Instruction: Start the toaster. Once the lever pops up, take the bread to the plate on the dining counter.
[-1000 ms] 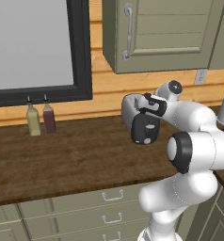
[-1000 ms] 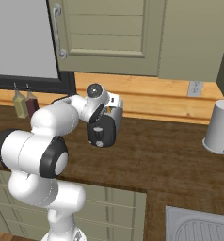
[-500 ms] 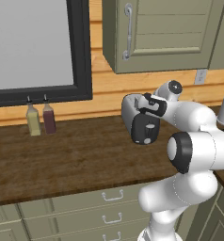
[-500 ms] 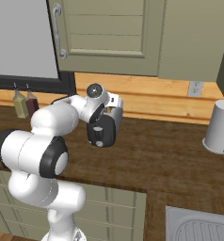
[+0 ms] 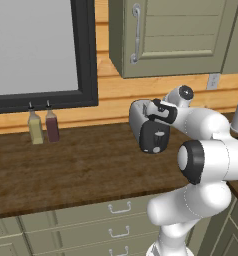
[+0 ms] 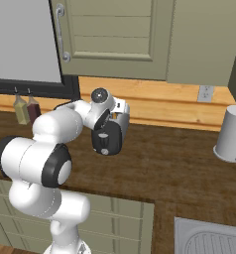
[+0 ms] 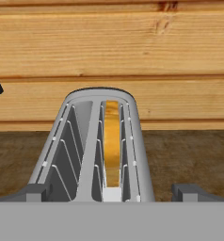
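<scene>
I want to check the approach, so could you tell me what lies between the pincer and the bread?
In the hand view nothing lies between them: the open pincer sits directly above the toaster, and the bread stands uncovered in its right slot.

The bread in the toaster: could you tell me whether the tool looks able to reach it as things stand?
Probably yes. The tool hangs open right above the toaster, the bread stands in the right-hand slot, and nothing covers the slot.

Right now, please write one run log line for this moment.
fingers: open, above toaster | bread: in right slot | held: nothing
</scene>
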